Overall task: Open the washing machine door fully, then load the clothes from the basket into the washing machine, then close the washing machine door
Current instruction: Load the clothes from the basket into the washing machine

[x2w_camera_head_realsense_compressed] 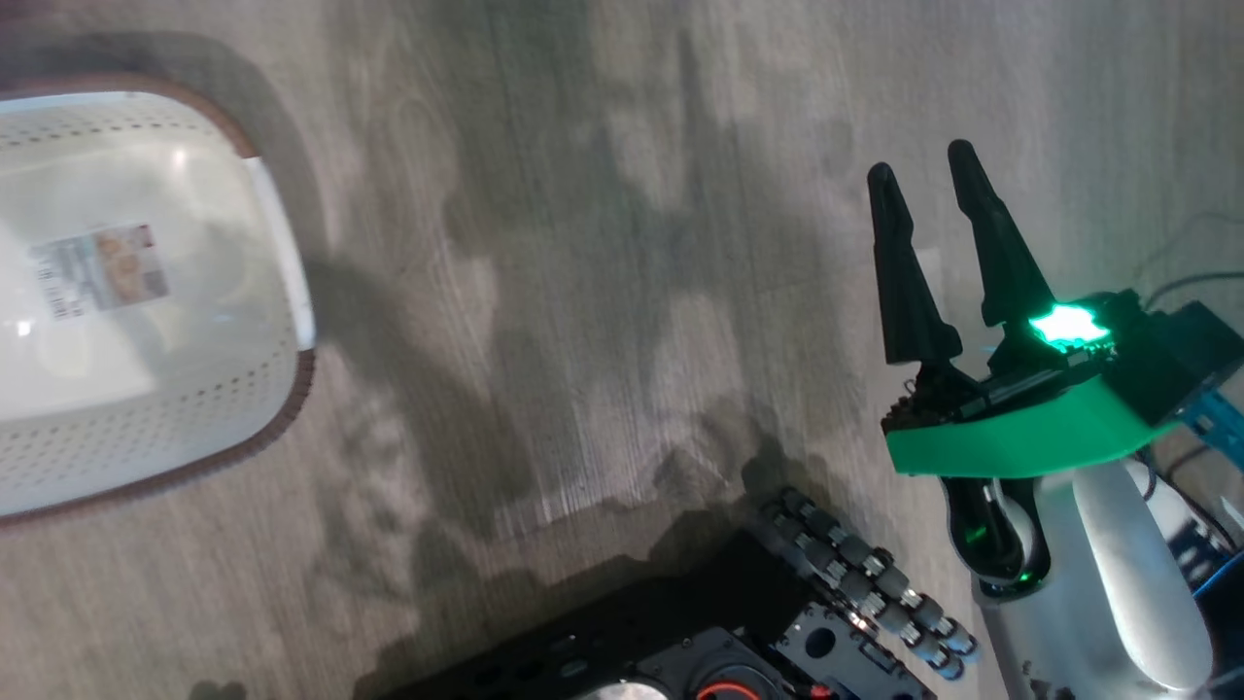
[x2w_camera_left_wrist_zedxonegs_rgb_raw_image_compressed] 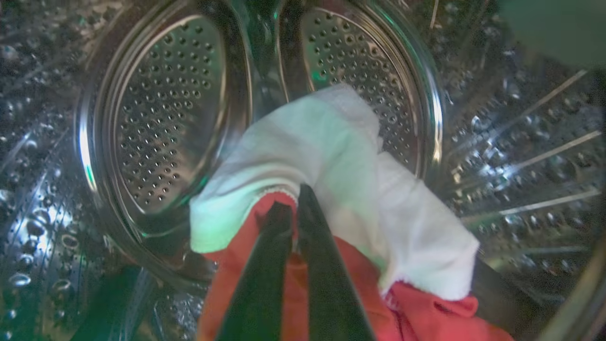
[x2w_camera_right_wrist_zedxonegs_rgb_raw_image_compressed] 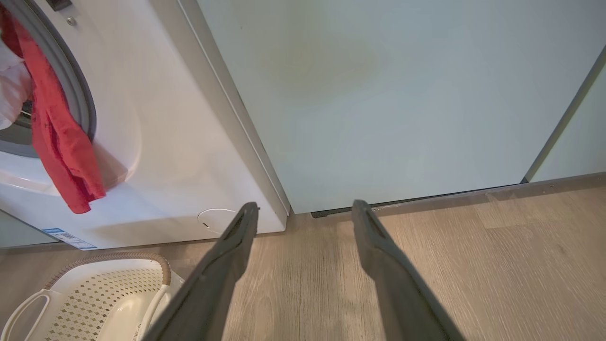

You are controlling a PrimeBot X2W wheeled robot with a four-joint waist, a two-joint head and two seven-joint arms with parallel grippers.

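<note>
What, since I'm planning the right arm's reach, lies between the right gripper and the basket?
Bare, shadowed wooden floor separates the right gripper from the basket, in the head view.

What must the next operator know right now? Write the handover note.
Left gripper: shut on the clothes, red and white fabric, deep inside the steel drum.
Right gripper: open, empty, above the wooden floor.
Basket: on the floor, looks empty.
Washer: a red piece hangs out over the grey seal and down the front.
Done: basket emptied, clothes mostly in the drum.
Left: release the clothes, tuck in the hanging red piece, close the door.
</note>
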